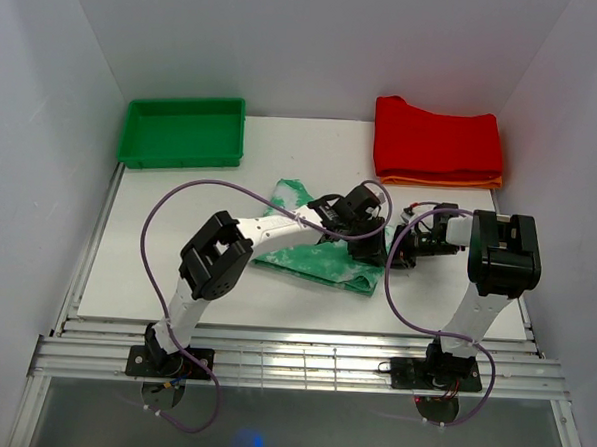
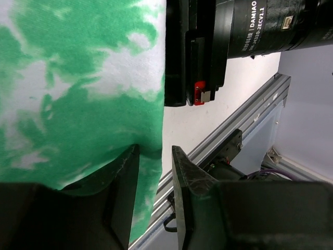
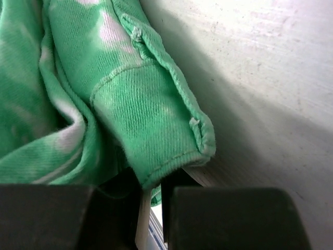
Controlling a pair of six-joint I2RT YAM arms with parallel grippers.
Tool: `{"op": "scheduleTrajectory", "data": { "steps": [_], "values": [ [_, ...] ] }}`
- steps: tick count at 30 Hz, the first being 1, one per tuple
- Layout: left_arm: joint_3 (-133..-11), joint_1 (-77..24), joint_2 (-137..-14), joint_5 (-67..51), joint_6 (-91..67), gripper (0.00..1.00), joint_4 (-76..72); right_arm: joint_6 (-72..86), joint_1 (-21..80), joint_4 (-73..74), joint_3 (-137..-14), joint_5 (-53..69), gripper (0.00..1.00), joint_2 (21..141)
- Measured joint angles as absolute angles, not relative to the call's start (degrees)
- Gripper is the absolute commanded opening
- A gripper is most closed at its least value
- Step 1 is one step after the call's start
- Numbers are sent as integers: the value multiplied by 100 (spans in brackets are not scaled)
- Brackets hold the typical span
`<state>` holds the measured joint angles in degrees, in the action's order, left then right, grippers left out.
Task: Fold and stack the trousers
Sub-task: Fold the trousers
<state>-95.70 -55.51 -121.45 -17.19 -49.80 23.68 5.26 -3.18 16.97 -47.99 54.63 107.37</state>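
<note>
The trousers (image 1: pixel 321 267), mint green with white blotches, lie folded in a compact bundle at the middle of the table. My left gripper (image 1: pixel 365 249) rests at their right end. In the left wrist view its fingers (image 2: pixel 155 151) stand apart, and the trousers' (image 2: pixel 78 104) edge hangs loose in the gap against the left finger. My right gripper (image 1: pixel 399 251) meets the same end from the right. In the right wrist view it (image 3: pixel 151 185) is shut on a stitched hem of the trousers (image 3: pixel 151 120), just above the table top.
A green tray (image 1: pixel 183 132) sits at the back left. A red folded garment (image 1: pixel 438 139) lies on an orange one (image 1: pixel 441 180) at the back right. The right arm's wrist (image 2: pixel 234 31) is close beside my left gripper. Metal rails (image 1: pixel 291 358) run along the near edge.
</note>
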Motion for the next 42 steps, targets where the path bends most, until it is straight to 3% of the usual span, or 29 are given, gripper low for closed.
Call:
{"op": "scheduleTrajectory", "data": {
  "steps": [2, 6, 10, 15, 20, 24, 28, 34, 42],
  "values": [
    [-9550, -5513, -12160, -1802, -4995, 49, 2342, 419, -307, 1828, -4858, 5424, 19, 10737],
    [-9542, -5345, -12160, -1977, -4866, 53, 2307, 82, -338, 2320, -5111, 5238, 30, 10737],
    [-9382, -4941, -12025, -2196, -4589, 61, 2220, -416, -521, 2939, -5544, 4984, 55, 10737],
    [-8796, -4180, -11325, -2563, -4104, 68, 2178, -1321, -1044, 3854, -6493, 4530, 69, 10805],
    [-8058, -2985, -10289, -3935, -3398, 79, 1614, -2154, -1487, 4709, -7251, 4403, 87, 10781],
    [-7303, -1806, -9876, -5461, -3221, 73, 838, -2338, -1245, 5078, -7450, 4895, 91, 10420],
    [-7019, -1192, -10208, -6248, -3234, 70, 375, -2097, -69, 4825, -7428, 5616, 94, 9915],
    [-7013, -1291, -10930, -6508, -3326, 71, -257, -1887, 1439, 4160, -6882, 6156, 92, 9909],
    [-7260, -1138, -12355, -6359, -3916, 71, -926, -2016, 1363, 3841, -5872, 6326, 89, 10899]
  ]
}}
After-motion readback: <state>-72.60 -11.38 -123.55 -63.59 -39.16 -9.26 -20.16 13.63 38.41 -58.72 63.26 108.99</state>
